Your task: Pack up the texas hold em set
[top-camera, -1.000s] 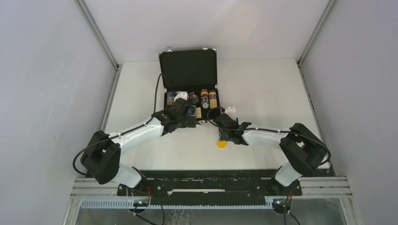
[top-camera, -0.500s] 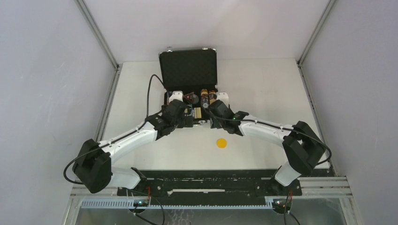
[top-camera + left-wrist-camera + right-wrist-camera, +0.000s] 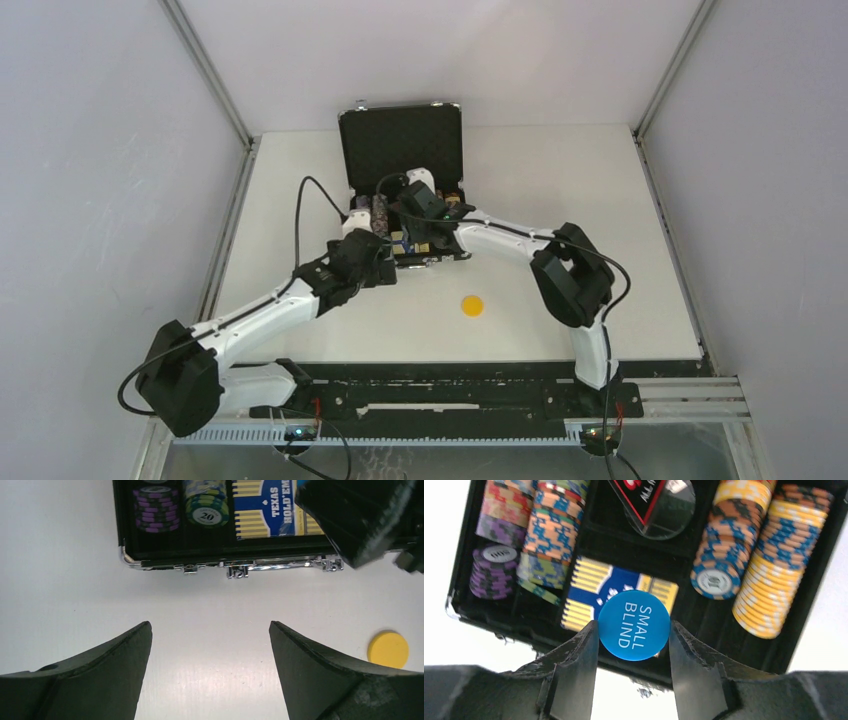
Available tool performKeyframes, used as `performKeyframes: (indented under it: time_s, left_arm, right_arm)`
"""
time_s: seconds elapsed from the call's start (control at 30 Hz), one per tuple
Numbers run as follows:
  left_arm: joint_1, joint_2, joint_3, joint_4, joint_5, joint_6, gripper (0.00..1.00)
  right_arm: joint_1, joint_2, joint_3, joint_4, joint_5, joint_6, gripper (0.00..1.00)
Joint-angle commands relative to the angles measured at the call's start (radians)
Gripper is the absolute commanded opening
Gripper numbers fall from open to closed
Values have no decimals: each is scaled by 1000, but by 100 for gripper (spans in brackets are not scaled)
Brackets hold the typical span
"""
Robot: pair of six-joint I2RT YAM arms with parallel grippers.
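One small black briefcase (image 3: 400, 150) stands open at the far middle of the white table (image 3: 600, 200), with its lid upright. Its tray holds four rows of poker chips (image 3: 549, 535) lying on edge, two on the left and two on the right. One yellow-blue card box (image 3: 584, 592), printed "TEXAS HOLD'EM", lies between them at the near side. One red-black triangular token (image 3: 631, 497) lies in the far middle compartment, with a pale round disc (image 3: 671, 500) overlapping its edge.

The right gripper (image 3: 632, 625) hangs over the near middle of the tray, above the card box. Its jaws are closed partway on one blue disc (image 3: 634, 630) marked "SMALL BLIND", a finger on each side of its rim. The left gripper (image 3: 210, 630) hovers over bare table just near and left of the case. Its jaws are spread wide and hold nothing. One yellow disc (image 3: 471, 305) lies flat on the table, near and to the right of the case and well apart from both grippers.

A second ago the right gripper was low beside the yellow disc. Half a second ago it was at the case's near right corner, and it has since swung across over the tray. The left gripper has drawn back from the case's near left part. The yellow disc has not moved.
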Motion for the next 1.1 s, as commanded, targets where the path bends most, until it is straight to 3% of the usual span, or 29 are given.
performKeyframes:
  time_s: [0.0,0.1,0.2,0.3,0.43,0.6,0.9,1.07]
  left_arm:
    - [13,-51,-31,7,-30,-23,91]
    - [15,-50,-33,7,-29,-22,91]
    - [15,-41,-28,15,-19,-18,91]
    - [15,-28,-27,53,5,-9,90]
    - [-11,2,-16,92,-24,19,87]
    - [-105,106,110,64,-63,34,89]
    - [-258,363,310,51,-14,29,94]
    - [-309,491,373,58,12,26,95]
  right_arm:
    - [1,80,125,-28,-45,-42,53]
    - [4,111,157,-32,-58,-41,56]
    - [4,114,160,-32,-61,-40,72]
    - [4,65,128,-15,-39,-38,80]
    - [-1,-86,19,67,15,-34,81]
    - [-45,-280,-116,91,85,-25,81]
    - [-283,-643,-467,120,80,28,80]
    - [-365,-763,-581,109,58,28,80]
